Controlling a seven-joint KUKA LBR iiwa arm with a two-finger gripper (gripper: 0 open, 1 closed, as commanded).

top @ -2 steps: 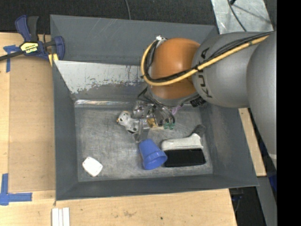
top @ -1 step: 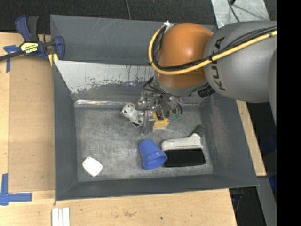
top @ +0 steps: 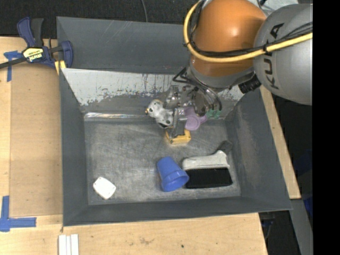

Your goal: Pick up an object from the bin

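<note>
Your gripper stands low in the upper middle of the bin, beneath the orange wrist cover. You cannot tell whether it is released or clenched. Directly below it lies a small yellow block, with a lilac piece just up and right of it, possibly touching the gripper. A small white item sits at its left. Lower centre, a blue cup lies tipped beside a white-backed black brush. A white square piece lies lower left, well apart.
</note>
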